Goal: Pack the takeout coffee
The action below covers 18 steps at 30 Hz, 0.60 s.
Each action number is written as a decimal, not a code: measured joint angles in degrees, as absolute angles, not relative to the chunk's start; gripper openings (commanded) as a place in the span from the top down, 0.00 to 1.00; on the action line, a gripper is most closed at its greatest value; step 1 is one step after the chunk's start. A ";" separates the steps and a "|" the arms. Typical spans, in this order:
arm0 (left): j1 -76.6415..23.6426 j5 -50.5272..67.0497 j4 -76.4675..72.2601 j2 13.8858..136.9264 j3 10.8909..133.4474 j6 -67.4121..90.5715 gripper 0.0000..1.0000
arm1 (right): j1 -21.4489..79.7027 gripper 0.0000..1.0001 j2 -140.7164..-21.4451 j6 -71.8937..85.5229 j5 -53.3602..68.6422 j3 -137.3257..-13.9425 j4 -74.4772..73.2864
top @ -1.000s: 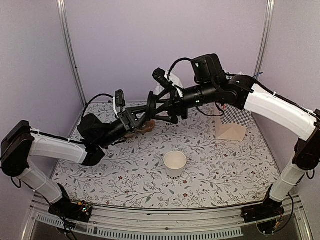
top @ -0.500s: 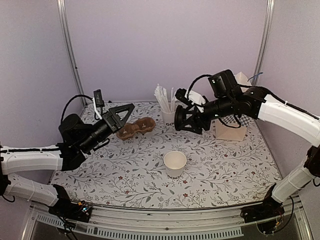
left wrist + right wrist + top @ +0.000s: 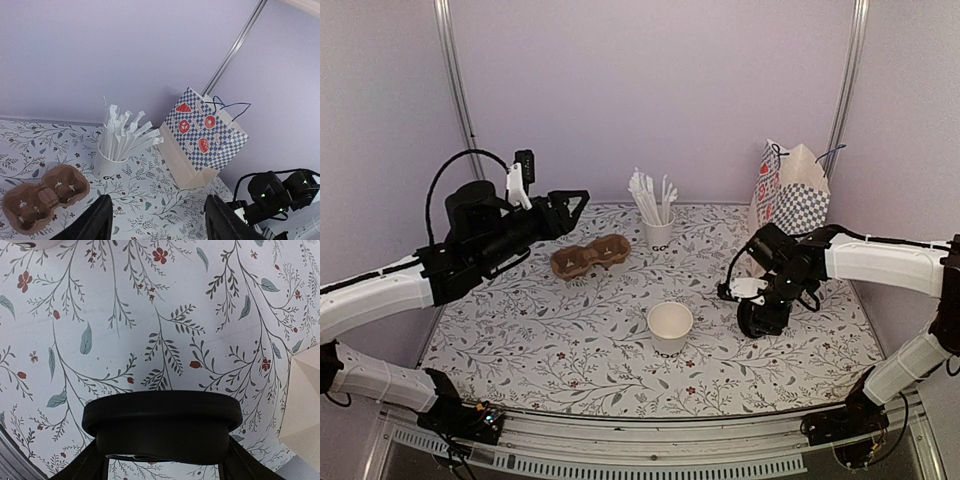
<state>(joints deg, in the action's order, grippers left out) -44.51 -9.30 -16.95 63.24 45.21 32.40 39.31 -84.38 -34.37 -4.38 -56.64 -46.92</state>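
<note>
The black lid [image 3: 162, 422] is clamped in the right gripper [image 3: 761, 316]. The lidless paper cup [image 3: 670, 326] is found upright to its left, nearer to the spread-fingered left gripper [image 3: 157, 222].

Lab booth: lilac walls [image 3: 650, 90], aluminium posts [image 3: 460, 100].

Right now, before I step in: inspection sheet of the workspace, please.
Surface: floral-print table, flat.
Job's things: white cup upright mid-table, lid off; black lid in the right pincer.
Clutter: straw cup, empty pulp carrier, checked paper bag upright at back right.
Grippers: left pincer open, empty, held high; right pincer shut on the lid, low, right of the cup.
Cables: black loop over the left arm.
Surroundings: lilac walls, metal posts.
</note>
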 measured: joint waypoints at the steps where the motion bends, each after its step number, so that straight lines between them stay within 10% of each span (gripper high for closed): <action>1: -42.92 -7.86 -13.98 65.04 48.49 32.18 0.34 | 39.31 0.31 -84.53 -34.63 -4.27 -56.84 -47.62; 18: -21.39 20.49 -0.27 89.25 61.87 33.76 0.43 | 39.31 0.02 -92.79 -33.26 0.25 -60.49 -49.63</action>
<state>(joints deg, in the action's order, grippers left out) -21.39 20.49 -0.27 89.25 61.87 33.76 39.31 -92.79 -33.26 0.25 -60.49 -49.63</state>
